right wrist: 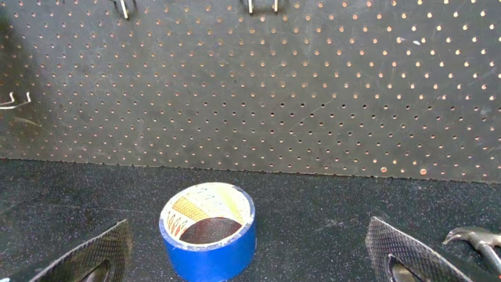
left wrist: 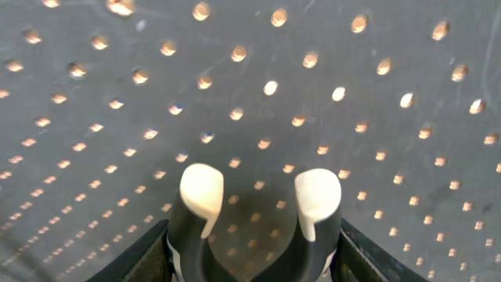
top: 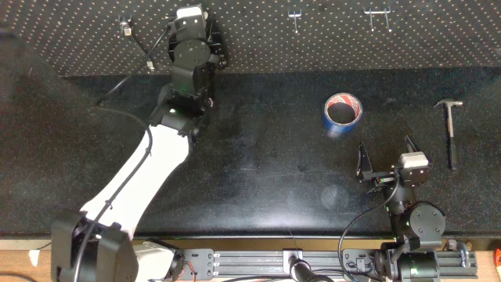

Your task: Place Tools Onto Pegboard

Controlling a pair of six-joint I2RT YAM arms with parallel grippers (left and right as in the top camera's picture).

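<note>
Far to the left of the roll of blue tape [top: 343,113], the left gripper [left wrist: 260,200] is pointing at the pegboard [top: 258,47]. Its fingers are spread apart and are holding a tool with black-and-white handles. The tape itself is lying flat on the black table [top: 258,164], just in front of the pegboard. Two metal hooks [top: 295,17] are hanging on the board beyond the tape, and both are looking bare. On the near side of the tape and slightly to its right, the right gripper [top: 386,157] is facing it, released and carrying nothing. Well to the right of the tape, a hammer [top: 450,133] is lying on the table. Judging by this, the task is only beginning. No tool is hanging yet, and both the tape and the hammer are waiting to be picked up.
</note>
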